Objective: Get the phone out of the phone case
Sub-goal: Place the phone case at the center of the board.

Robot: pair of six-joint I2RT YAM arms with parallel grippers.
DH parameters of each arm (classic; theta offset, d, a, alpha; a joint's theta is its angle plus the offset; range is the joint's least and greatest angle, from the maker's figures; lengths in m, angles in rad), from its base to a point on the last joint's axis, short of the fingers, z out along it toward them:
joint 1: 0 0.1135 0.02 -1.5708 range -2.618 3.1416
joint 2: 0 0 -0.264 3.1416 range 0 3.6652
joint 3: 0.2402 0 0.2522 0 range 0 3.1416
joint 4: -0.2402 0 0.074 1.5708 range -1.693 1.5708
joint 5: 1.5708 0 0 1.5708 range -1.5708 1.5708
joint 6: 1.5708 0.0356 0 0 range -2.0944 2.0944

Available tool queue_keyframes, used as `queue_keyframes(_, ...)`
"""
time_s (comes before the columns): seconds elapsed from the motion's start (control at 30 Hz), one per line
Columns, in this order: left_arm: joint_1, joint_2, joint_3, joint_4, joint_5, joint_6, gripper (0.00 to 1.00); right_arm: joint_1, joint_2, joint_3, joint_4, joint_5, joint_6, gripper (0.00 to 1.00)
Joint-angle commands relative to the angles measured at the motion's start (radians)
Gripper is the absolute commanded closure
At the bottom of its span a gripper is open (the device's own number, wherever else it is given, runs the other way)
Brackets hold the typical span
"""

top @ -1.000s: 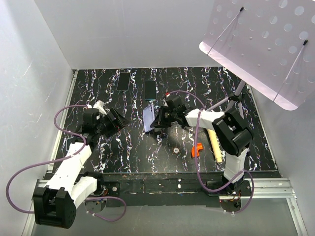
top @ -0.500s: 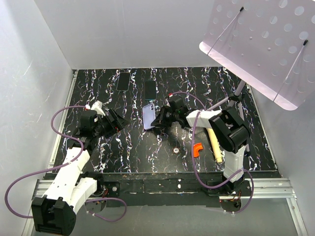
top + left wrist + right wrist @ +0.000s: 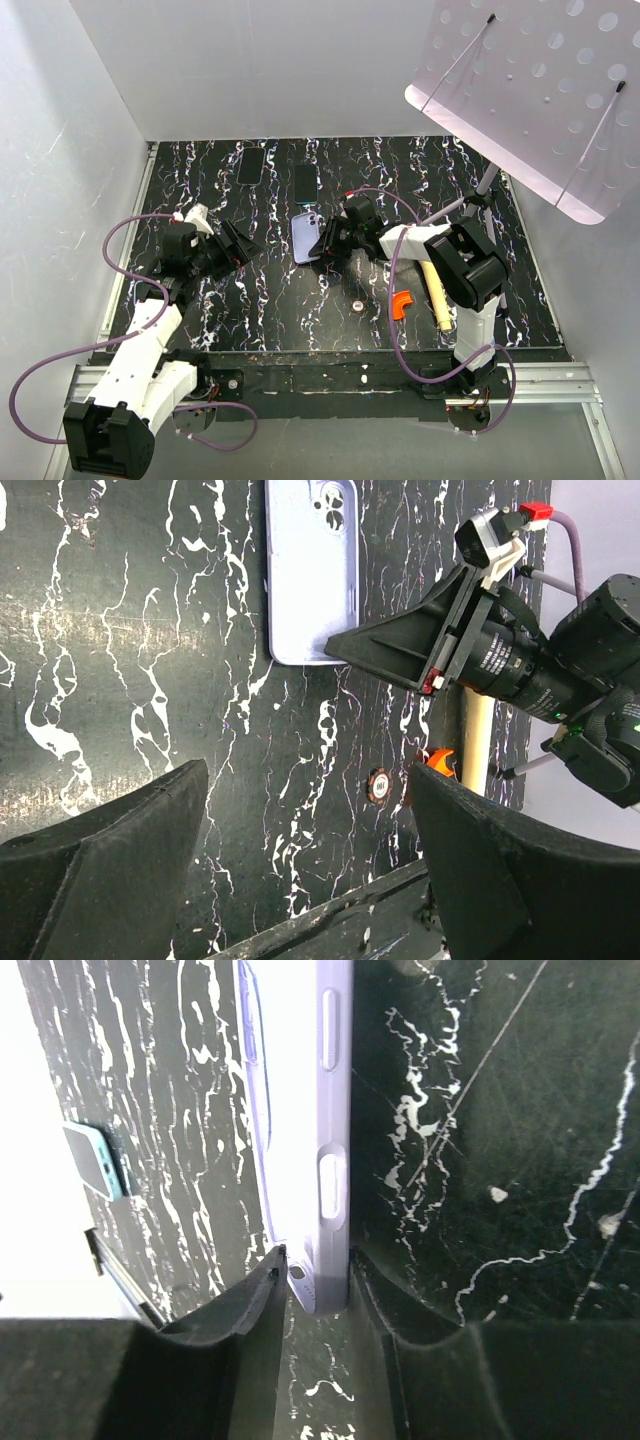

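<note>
The lavender phone case [image 3: 304, 238] lies open side up on the black marbled table, its camera cut-out toward the far side; there is no phone in it. It shows in the left wrist view [image 3: 312, 570] and edge-on in the right wrist view [image 3: 330, 1110]. My right gripper [image 3: 323, 243] is opening at the case's near right corner, one finger on each face [image 3: 318, 1285]. It also shows in the left wrist view [image 3: 345, 645]. My left gripper [image 3: 244, 247] is open and empty, left of the case and apart from it [image 3: 310, 860].
Two loose phones lie at the back, a black one [image 3: 250, 165] and a teal-edged one [image 3: 305, 183]. A small round chip [image 3: 357, 306], an orange piece [image 3: 400, 304] and a cream cylinder [image 3: 436, 293] lie near the right arm. A perforated board [image 3: 540, 90] overhangs the right.
My right gripper has shifted slightly right with the case, which now shows more of its pale inside. My left arm drew back a little to the left.
</note>
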State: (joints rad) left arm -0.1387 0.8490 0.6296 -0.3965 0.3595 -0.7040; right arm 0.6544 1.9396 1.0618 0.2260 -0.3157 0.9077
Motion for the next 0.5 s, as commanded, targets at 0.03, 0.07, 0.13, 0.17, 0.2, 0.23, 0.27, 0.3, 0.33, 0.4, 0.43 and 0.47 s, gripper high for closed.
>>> queue_keyframes(0.03,0.002,0.001,0.051,-0.011,0.009,0.024,0.17,-0.002,-0.040,0.023,-0.060,0.043,-0.047,0.55)
queue_keyframes(0.07,0.002,0.008,0.056,-0.010,0.007,0.024,0.17,-0.002,-0.047,0.032,-0.085,0.047,-0.052,0.50)
queue_keyframes(0.13,0.002,0.022,0.071,-0.008,-0.002,0.032,0.14,0.001,-0.059,0.058,-0.146,0.052,-0.067,0.43)
queue_keyframes(0.17,0.001,0.031,0.077,-0.010,-0.014,0.035,0.13,0.004,-0.073,0.073,-0.193,0.064,-0.082,0.40)
queue_keyframes(0.2,0.002,0.047,0.088,-0.008,-0.024,0.040,0.10,0.008,-0.099,0.084,-0.253,0.091,-0.101,0.36)
queue_keyframes(0.23,0.002,0.062,0.102,-0.007,-0.036,0.041,0.09,0.014,-0.134,0.092,-0.314,0.125,-0.119,0.29)
queue_keyframes(0.27,0.002,0.090,0.117,-0.004,-0.040,0.047,0.07,0.017,-0.171,0.092,-0.359,0.162,-0.139,0.23)
queue_keyframes(0.3,0.004,0.119,0.139,-0.005,-0.057,0.052,0.06,0.020,-0.218,0.095,-0.431,0.193,-0.160,0.20)
queue_keyframes(0.33,0.004,0.160,0.165,-0.005,-0.073,0.060,0.05,0.024,-0.284,0.093,-0.479,0.219,-0.186,0.20)
queue_keyframes(0.4,0.004,0.254,0.214,0.010,-0.114,0.081,0.04,0.036,-0.382,0.089,-0.559,0.250,-0.246,0.18)
queue_keyframes(0.43,0.004,0.298,0.235,0.022,-0.126,0.092,0.04,0.045,-0.427,0.083,-0.583,0.247,-0.274,0.17)
queue_keyframes(0.47,0.004,0.349,0.269,0.033,-0.163,0.113,0.03,0.059,-0.480,0.070,-0.609,0.244,-0.292,0.17)
